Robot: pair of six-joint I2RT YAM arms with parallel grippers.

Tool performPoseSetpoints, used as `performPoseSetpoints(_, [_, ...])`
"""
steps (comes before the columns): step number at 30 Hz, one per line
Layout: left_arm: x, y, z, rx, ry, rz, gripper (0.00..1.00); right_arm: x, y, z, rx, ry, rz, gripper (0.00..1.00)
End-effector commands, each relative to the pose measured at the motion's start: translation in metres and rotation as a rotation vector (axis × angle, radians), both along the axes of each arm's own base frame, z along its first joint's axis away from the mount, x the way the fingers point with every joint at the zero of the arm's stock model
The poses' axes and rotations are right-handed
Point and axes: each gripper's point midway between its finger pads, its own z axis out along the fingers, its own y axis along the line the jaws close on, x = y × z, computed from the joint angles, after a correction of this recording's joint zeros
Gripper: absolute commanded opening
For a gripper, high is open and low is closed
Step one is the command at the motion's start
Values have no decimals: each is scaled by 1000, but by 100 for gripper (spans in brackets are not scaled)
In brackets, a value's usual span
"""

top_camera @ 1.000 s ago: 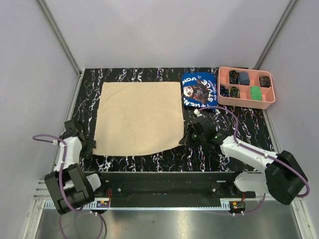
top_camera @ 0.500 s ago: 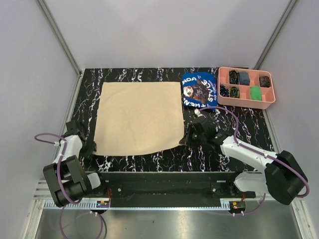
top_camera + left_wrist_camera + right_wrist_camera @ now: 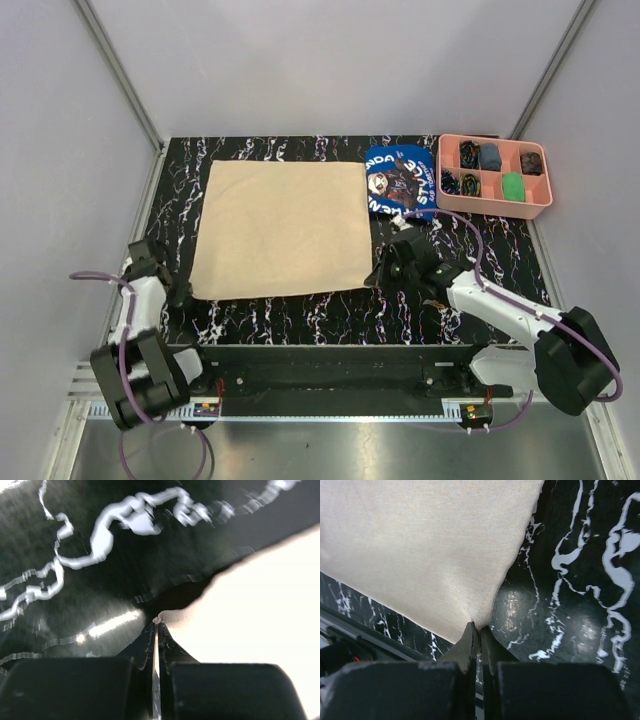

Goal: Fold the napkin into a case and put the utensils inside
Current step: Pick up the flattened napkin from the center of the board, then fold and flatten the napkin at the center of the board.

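Note:
The plain beige napkin (image 3: 280,230) lies spread flat on the black marbled table (image 3: 440,305). My left gripper (image 3: 184,293) is shut on the napkin's near left corner (image 3: 172,614), its fingertips pinching the cloth tip. My right gripper (image 3: 374,278) is shut on the near right corner (image 3: 480,622), the cloth (image 3: 430,550) fanning out beyond its closed fingers. The near edge runs straight between the two grippers. No case shape shows; the cloth is a single flat sheet. I cannot pick out any utensils in these views.
A blue printed cloth (image 3: 398,181) lies just right of the napkin's far corner. A pink compartment tray (image 3: 493,201) with small items stands at the far right. Grey walls close in the table at left, back and right.
The left gripper has closed onto the napkin's near left corner. The near edge, sagging before, is now pulled straight, and the right gripper has shifted slightly right and away.

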Motion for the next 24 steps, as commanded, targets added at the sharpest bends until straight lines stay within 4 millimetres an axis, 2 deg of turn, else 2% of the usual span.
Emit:
performPoseSetpoints(1, [35, 0, 104, 103, -338, -112, 0, 25, 6, 83, 19, -248, 100, 0])
performPoseSetpoints(2, [42, 1, 136, 141, -425, -128, 0, 24, 5, 95, 2, -290, 146, 0])
performPoseSetpoints(3, [43, -1, 158, 167, -490, -139, 0, 27, 7, 130, 32, -367, 157, 0])
performPoseSetpoints(4, [41, -5, 188, 205, -586, -165, 0, 26, 7, 147, 40, -405, 170, 0])
performPoseSetpoints(5, [41, -6, 227, 255, -675, -179, 0, 21, 5, 160, 34, -431, 207, 0])
performPoseSetpoints(6, [39, -8, 251, 288, -730, -191, 0, 16, 4, 202, 78, -523, 218, 0])
performPoseSetpoints(7, [34, -14, 271, 318, -764, -235, 0, 10, 2, 221, 87, -582, 246, 0])
performPoseSetpoints(8, [28, -19, 316, 371, -848, -253, 0, 1, 0, 237, 103, -613, 276, 0])
performPoseSetpoints(9, [23, -22, 337, 403, -890, -265, 0, -13, -7, 279, 147, -717, 290, 0])
performPoseSetpoints(10, [11, -31, 381, 453, -987, -286, 0, -22, -11, 296, 148, -777, 323, 0])
performPoseSetpoints(11, [3, -36, 403, 477, -1034, -293, 0, -38, -13, 310, 171, -807, 372, 0])
performPoseSetpoints(12, [-4, -40, 422, 498, -1070, -294, 0, -56, -23, 345, 204, -902, 385, 0])
performPoseSetpoints(13, [-22, -47, 457, 532, -1140, -292, 0, -68, -28, 357, 209, -937, 414, 0])
performPoseSetpoints(14, [-32, -50, 473, 552, -1174, -283, 0, -78, -33, 370, 222, -969, 423, 0])
performPoseSetpoints(15, [-41, -52, 487, 569, -1205, -281, 0, -94, -43, 399, 254, -1036, 422, 0])
performPoseSetpoints(16, [-59, -56, 511, 602, -1261, -268, 0, -102, -46, 408, 272, -1048, 421, 0])
performPoseSetpoints(18, [-74, -57, 529, 625, -1299, -249, 0, -115, -56, 426, 306, -1075, 399, 0])
performPoseSetpoints(19, [-85, -60, 542, 635, -1335, -251, 0, -115, -59, 428, 311, -1068, 374, 0])
performPoseSetpoints(21, [-91, -58, 550, 649, -1349, -228, 0, -109, -64, 427, 307, -1048, 320, 0])
performPoseSetpoints(24, [-80, -48, 543, 630, -1302, -186, 0, -82, -65, 412, 265, -973, 208, 0])
